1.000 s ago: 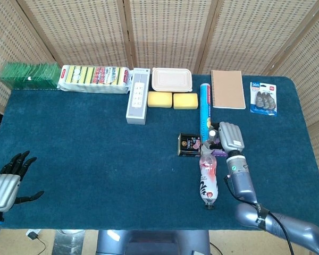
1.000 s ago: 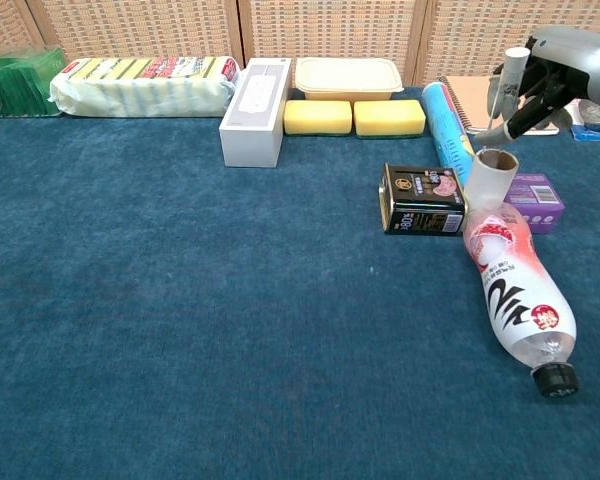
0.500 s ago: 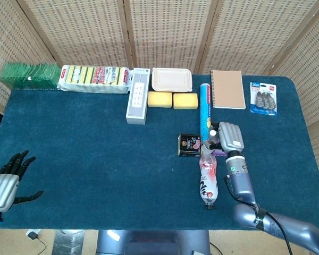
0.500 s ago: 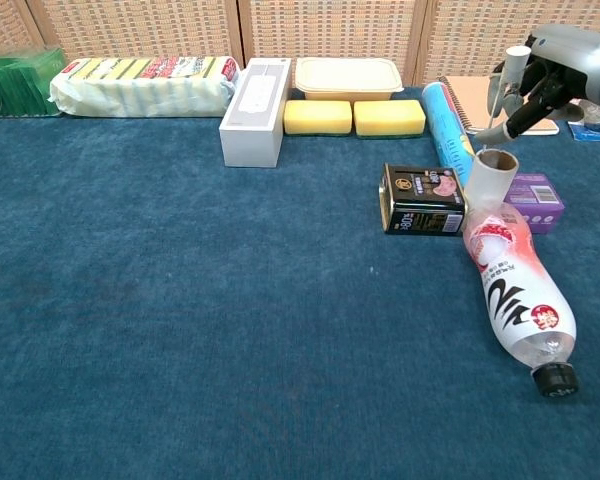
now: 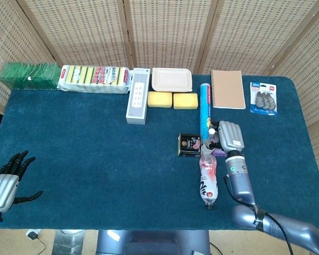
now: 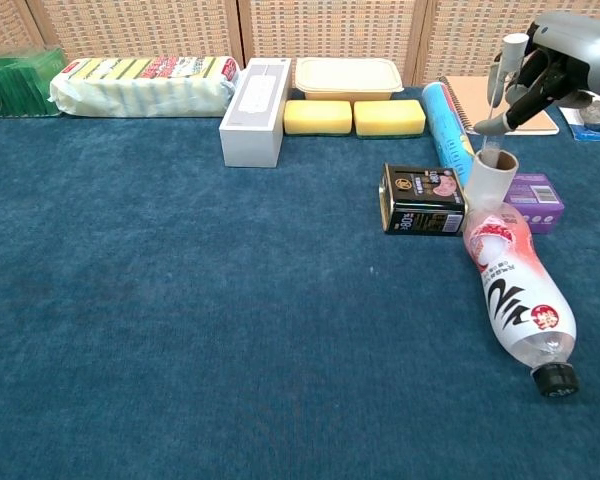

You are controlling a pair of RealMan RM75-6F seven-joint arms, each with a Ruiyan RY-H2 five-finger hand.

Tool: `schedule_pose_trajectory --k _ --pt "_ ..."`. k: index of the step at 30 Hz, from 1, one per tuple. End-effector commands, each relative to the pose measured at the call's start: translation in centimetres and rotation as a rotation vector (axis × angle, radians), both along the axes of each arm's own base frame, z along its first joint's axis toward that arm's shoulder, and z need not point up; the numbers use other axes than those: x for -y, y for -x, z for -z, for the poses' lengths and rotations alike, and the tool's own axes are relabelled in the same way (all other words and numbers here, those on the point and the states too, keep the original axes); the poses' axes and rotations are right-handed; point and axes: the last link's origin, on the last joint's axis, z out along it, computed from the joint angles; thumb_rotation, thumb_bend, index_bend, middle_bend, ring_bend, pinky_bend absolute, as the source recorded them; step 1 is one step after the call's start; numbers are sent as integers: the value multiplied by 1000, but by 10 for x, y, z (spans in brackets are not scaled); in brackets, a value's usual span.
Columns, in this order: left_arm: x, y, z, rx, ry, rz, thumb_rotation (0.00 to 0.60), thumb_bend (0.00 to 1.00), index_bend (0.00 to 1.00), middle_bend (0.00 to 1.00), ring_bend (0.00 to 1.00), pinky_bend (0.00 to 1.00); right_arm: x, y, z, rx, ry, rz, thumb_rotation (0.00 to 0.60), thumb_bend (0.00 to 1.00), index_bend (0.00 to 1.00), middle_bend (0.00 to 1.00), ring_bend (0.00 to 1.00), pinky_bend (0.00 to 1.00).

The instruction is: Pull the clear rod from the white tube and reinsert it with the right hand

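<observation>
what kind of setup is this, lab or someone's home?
Most likely a lab or data-collection station, not a home: a table under blue cloth, woven screens closing off the back, and unrelated household items lined up along the far edge, such as sponges and a notebook.

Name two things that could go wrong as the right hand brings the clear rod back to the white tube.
The right hand is drawing the clear rod out of the white tube, whose mouth is narrow: the rod may catch the rim and miss. The tube leans against the plastic bottle lying on its side; a push could tip it or roll the bottle.
</observation>
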Motion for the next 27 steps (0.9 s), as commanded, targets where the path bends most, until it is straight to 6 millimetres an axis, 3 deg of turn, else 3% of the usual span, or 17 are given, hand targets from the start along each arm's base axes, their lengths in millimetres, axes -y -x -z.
schedule_pose_trajectory --k 1,27 --pt "0 0 0 0 0 0 443 112 106 43 24 219 0 0 -1 1 4 -1 600 366 768 877 984 951" --pt "2 -1 -1 6 4 7 447 112 106 43 24 222 -7 -28 -28 43 59 -49 600 385 777 918 1000 994"
